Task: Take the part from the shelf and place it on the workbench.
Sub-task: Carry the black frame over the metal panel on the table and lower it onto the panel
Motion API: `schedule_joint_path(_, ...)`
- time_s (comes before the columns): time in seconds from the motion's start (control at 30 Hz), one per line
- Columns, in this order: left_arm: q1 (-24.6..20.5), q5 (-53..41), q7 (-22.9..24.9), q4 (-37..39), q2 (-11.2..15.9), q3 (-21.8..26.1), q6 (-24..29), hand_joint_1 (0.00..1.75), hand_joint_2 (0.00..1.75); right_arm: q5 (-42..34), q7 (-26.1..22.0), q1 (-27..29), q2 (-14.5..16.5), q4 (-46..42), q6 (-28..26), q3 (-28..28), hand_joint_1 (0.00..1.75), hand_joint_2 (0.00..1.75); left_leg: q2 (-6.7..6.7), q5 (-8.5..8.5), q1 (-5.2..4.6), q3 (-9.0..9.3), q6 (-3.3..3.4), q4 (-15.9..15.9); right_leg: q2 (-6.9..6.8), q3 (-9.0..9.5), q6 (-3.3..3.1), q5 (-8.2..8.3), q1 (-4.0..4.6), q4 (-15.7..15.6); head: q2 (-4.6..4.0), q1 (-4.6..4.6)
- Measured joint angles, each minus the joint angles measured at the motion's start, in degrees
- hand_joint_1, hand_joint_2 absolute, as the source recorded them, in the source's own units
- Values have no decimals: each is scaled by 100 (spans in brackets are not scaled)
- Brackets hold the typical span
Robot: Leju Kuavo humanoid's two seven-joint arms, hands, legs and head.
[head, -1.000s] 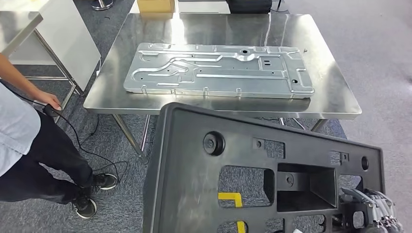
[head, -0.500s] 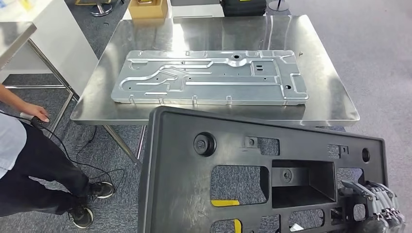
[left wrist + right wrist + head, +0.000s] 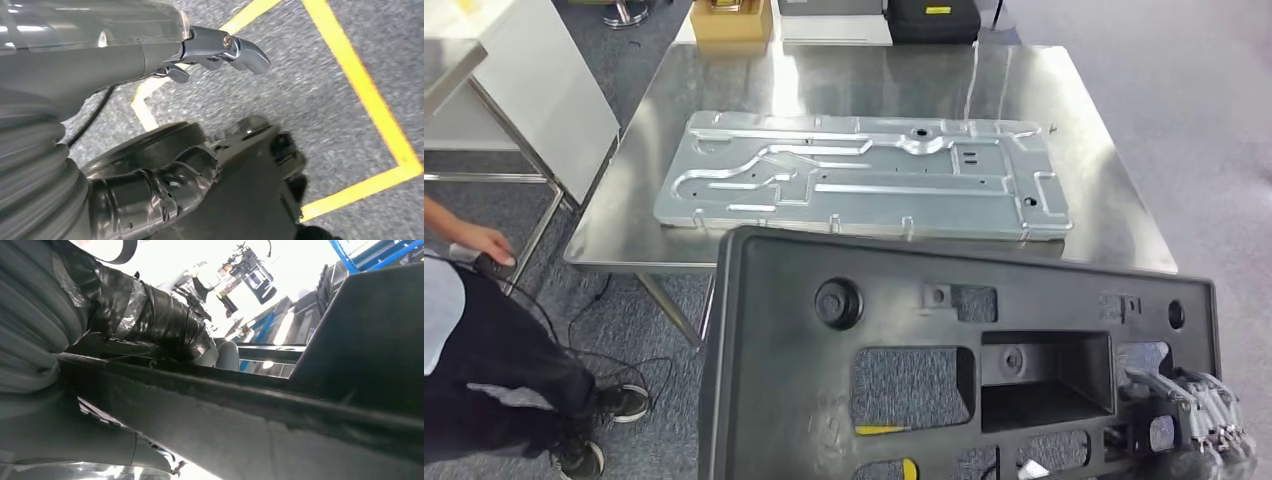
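Right robot hand (image 3: 1194, 425) grips the big black part (image 3: 944, 370) at its lower right corner; left robot hand (image 3: 220, 47) hangs with nothing in it. The part is up in front of the table (image 3: 1124, 215), so we're mid-carry. Next: step closer and lay it down beside the metal plate (image 3: 864, 175).

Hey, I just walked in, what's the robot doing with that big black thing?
The robot is carrying a large black plastic panel toward a steel workbench. Its right hand holds the panel at the lower right corner, and the panel has not been set down yet; its near edge hangs in front of the bench. A stamped metal plate already lies on the benchtop. The left hand shows over grey carpet marked with yellow tape. A person stands off to the left.
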Motion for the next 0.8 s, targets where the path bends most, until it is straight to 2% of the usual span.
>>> schedule_joint_path(0.03,-5,-5,0,0,-1,-1,0,0,175,-10,0,-1,-11,9,0,0,175,175,2,-31,-1,35,13,-4,1,-254,17,-126,-7,386,0,2)
schedule_joint_path(0.07,-5,-8,0,0,-2,-1,-1,0,175,-16,0,0,-22,21,0,0,175,175,0,-68,-1,73,15,-3,0,-481,36,-177,-14,688,0,3)
schedule_joint_path(0.1,-3,-9,1,0,-2,-1,-1,0,175,-19,0,1,-30,32,0,0,175,175,-2,-110,0,123,10,-2,-1,-625,51,-117,-21,816,0,3)
schedule_joint_path(0.13,0,-10,1,0,-2,-1,-1,0,175,-20,-1,1,-37,39,0,0,175,175,-5,-157,1,185,1,-1,-2,-660,60,64,-29,729,0,3)
schedule_joint_path(0.2,9,-10,2,1,-2,1,-1,0,175,-28,0,-1,-48,47,0,0,175,175,-12,-272,4,323,-39,3,-6,-454,47,605,-42,62,0,3)
schedule_joint_path(0.23,8,-13,2,2,-2,1,-1,0,175,-36,0,-2,-55,51,0,0,175,175,-17,-329,-5,365,-70,18,-10,-328,23,776,-33,-270,0,3)
schedule_joint_path(0.27,4,-15,3,3,-2,1,-1,0,175,-44,1,-4,-60,56,0,0,175,175,-21,-373,-12,382,-102,27,-11,-239,-15,852,-22,-493,0,1)
schedule_joint_path(0.33,-10,-21,4,3,-2,1,-1,0,175,-56,1,-4,-68,63,0,0,175,175,-22,-417,-23,378,-162,29,-2,-199,-95,787,5,-602,0,-4)
schedule_joint_path(0.4,-29,-25,6,2,2,1,1,0,175,-60,1,-4,-71,63,0,0,175,175,-12,-470,-16,406,-219,35,13,-154,-166,752,-13,-651,0,-10)
schedule_joint_path(0.43,-39,-26,6,1,4,1,1,0,175,-62,1,-7,-72,62,0,0,175,175,-10,-538,-11,374,-246,148,11,-108,-200,737,-24,-686,0,-15)
schedule_joint_path(0.47,-46,-27,3,1,6,0,2,0,175,-66,1,-12,-72,62,0,1,175,175,-10,-645,-3,268,-274,382,3,-55,-232,719,-37,-719,0,-20)
schedule_joint_path(0.53,-44,-34,1,1,7,-1,2,0,175,-76,1,-19,-72,63,0,2,175,175,-12,-900,18,-132,-311,1082,-17,16,-274,670,-39,-743,0,-30)
schedule_joint_path(0.6,-41,-40,2,2,7,-2,2,0,175,-82,0,-21,-72,64,0,2,175,175,-12,-1030,28,-388,-326,1488,-22,41,-285,641,-37,-744,0,-31)
schedule_joint_path(0.67,-39,-41,2,2,7,-2,2,0,175,-84,0,-21,-72,64,0,2,175,175,-12,-1045,29,-436,-329,1557,-22,47,-284,635,-37,-744,0,-31)
schedule_joint_path(0.73,-24,-43,3,2,7,-1,2,0,175,-89,-1,-20,-72,66,0,2,175,175,-11,-1012,37,-609,-337,1742,-15,84,-283,603,-37,-744,0,-31)
schedule_joint_path(0.8,-4,-46,8,2,10,0,5,0,175,-101,-1,-21,-72,69,0,2,175,175,-11,-402,33,-539,-305,1097,8,259,-232,461,-31,-745,0,-28)
